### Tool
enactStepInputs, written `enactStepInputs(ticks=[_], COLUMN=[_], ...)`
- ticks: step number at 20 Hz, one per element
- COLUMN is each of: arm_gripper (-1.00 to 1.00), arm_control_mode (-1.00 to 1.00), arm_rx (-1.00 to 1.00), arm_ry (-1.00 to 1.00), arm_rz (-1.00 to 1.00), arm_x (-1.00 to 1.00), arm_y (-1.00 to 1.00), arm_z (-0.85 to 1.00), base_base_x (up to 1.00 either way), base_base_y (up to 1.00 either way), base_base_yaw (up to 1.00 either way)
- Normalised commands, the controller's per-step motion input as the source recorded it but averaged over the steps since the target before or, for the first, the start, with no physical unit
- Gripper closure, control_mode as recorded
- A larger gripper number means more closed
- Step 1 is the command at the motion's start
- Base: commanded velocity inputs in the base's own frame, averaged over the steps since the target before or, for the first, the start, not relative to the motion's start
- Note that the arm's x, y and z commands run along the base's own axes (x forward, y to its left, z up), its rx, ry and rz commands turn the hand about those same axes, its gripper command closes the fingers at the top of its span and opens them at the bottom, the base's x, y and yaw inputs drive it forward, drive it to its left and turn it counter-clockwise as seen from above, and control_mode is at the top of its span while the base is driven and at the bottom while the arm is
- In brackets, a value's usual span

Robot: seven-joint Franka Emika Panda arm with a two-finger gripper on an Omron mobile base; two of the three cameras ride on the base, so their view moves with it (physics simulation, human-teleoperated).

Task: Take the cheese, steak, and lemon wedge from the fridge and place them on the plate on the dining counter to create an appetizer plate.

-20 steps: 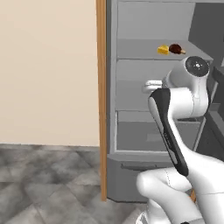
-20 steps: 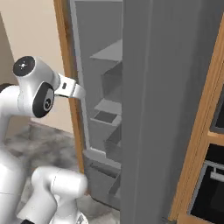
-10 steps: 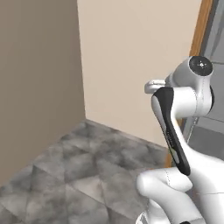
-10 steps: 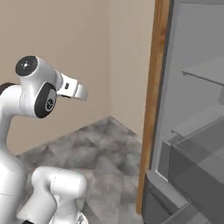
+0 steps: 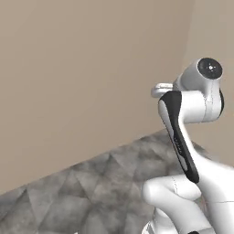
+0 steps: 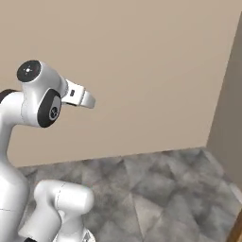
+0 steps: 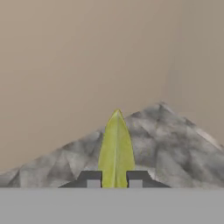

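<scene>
Plain beige walls [image 6: 142,61] meet in a corner above grey marbled floor [image 6: 156,189].

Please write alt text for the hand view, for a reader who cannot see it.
The gripper is shut on a yellow-green lemon wedge that points up between its dark fingertips. Behind it are a grey stone-patterned floor and plain beige walls.

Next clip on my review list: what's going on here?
The white arm is carrying the lemon wedge: in the hand view the yellow-green wedge sits clamped between the two dark fingertips of the pincer, pointing away from the hand. Around the robot are a beige wall and a grey stone-patterned floor, so the wedge is in transit, not yet set down.
</scene>
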Motion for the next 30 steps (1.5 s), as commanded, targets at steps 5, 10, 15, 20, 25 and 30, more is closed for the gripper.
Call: enactStepInputs(ticks=[5, 10, 15, 20, 25, 30], arm_gripper=[1.0, 1.0, 1.0, 1.0, 1.0, 1.0], arm_control_mode=[1.0, 1.0, 1.0, 1.0, 1.0, 1.0], arm_rx=[0.0, 0.0, 0.0, 0.0, 0.0, 0.0], arm_ry=[0.0, 0.0, 0.0, 0.0, 0.0, 0.0], arm_rz=[0.0, 0.0, 0.0, 0.0, 0.0, 0.0], arm_x=[0.0, 0.0, 0.0, 0.0, 0.0, 0.0], arm_y=[0.0, 0.0, 0.0, 0.0, 0.0, 0.0], arm_z=[0.0, 0.0, 0.0, 0.0, 0.0, 0.0], base_base_x=[0.0, 0.32, 0.97, 1.0, 0.98, 0.92], base_base_y=[0.27, 0.11, 0.0, -0.28, -0.33, -0.37], base_base_yaw=[0.87, 0.82, 0.66, 0.69, 0.75, 0.73])
